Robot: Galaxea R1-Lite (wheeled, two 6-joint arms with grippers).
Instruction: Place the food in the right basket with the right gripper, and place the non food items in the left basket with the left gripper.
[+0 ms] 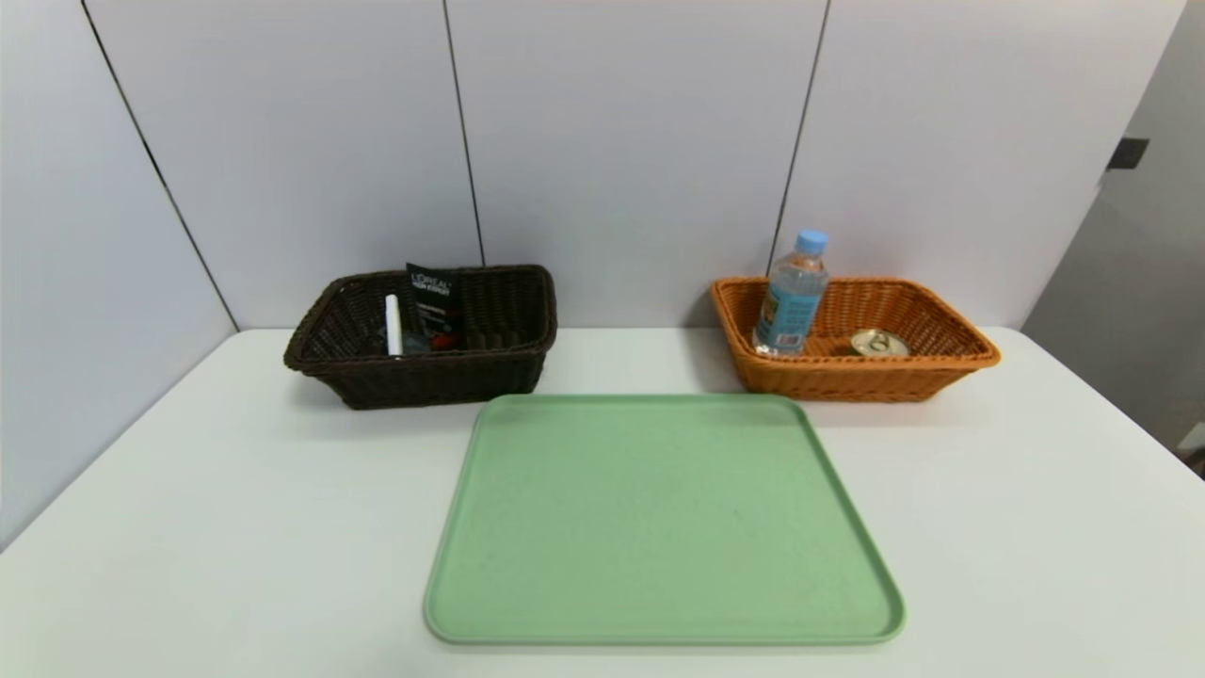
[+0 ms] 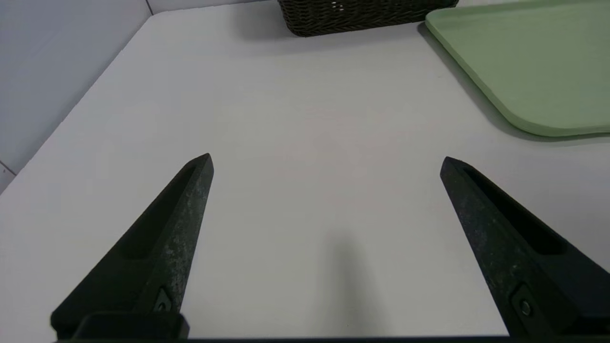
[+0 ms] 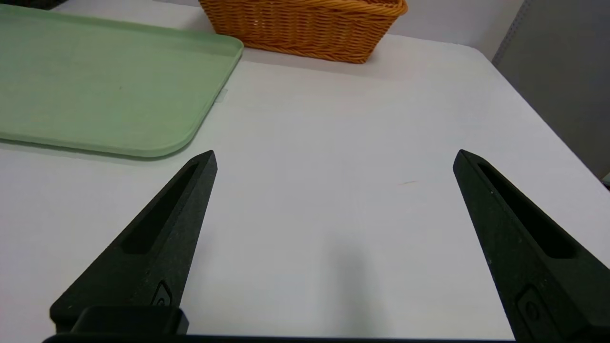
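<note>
We see sorting apparently finished; bottle (image 1: 791, 306) and can (image 1: 879, 343) sit in the right basket (image 1: 847, 384), L'Oréal packet (image 1: 435, 306) in the left (image 1: 433, 381); left hand (image 2: 327, 155) and right hand (image 3: 335, 150) idle over the worktop (image 1: 245, 527), spread, empty.

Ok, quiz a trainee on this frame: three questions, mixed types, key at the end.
1. True or false: the bottle stands in the dark basket.
2. Fill in: the can lies in the ____ basket.
3. Which gripper holds an item: A) left gripper, B) right gripper, C) neither?

Key: 1 false; 2 orange; 3 C.
</note>
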